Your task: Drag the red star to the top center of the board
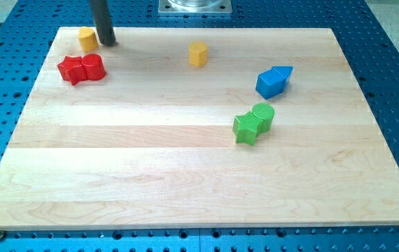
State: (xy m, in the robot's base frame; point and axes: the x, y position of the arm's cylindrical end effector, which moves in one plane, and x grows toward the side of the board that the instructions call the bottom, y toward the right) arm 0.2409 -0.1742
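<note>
Red star [71, 69] and red block [93, 66]; two yellow blocks [87, 38] [197, 53]; blue pair [273, 80]; green pair [253, 122]; pale striped wooden board [185, 182]; dark rod [102, 19].

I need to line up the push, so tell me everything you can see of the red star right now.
The red star is a small, chunky red block with a matte, plastic-like look, lying flat on the wooden board near the view's top left. Its points show along its left and lower edges. Its right side touches, or nearly touches, a second red block of rounder shape. A yellow block sits just above, apart from it. My tip rests on the board above and to the right of the star, not touching it.
</note>
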